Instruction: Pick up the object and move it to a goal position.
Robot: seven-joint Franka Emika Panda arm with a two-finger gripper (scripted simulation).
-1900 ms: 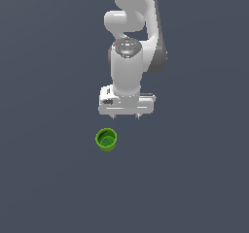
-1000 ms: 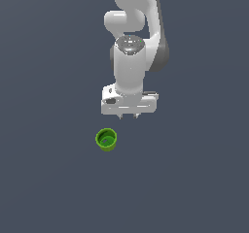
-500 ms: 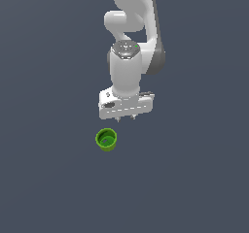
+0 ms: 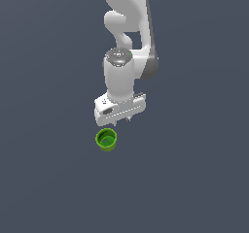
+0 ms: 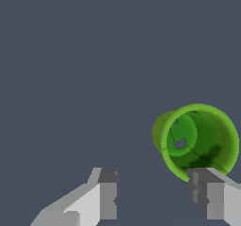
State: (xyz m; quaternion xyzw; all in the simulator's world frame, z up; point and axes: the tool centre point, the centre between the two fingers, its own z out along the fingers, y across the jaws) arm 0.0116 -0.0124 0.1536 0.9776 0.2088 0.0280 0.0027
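Gripper [image 4: 127, 119] is carried low on the arm [image 4: 127, 28], fingers pointed down at the floor [image 4: 48, 178]. Jaws are seen spread wide in the wrist view, with a broad gap of bare floor between the two fingertips [image 5: 108, 192]; nothing is held.

Cup [image 4: 106, 139] is found upright on the floor, mouth open upward, rim round and unbroken. In the exterior view it is placed just below the gripper body and slightly toward that view's left; whether the fingertips are level with the rim or above it cannot be told from there. No contact is seen.

Wrist view: the cup [image 5: 197, 142] is not centred in the gap. It is offset toward one finger, whose tip overlaps the rim's edge in the picture; the other finger is well apart from it. The cup's interior and base are looked into at a slant, so the camera is not straight overhead.

Judgement: approach stage, grasp not yet made. The coming move is governed by that sideways offset. The gripper would need to be shifted toward the cup until the rim sits between both fingers before descent. If lowered as placed now, one finger is likely to land on the rim or inside the mouth, and the cup could be tipped or pushed aside.

No goal marker is visible in either view.
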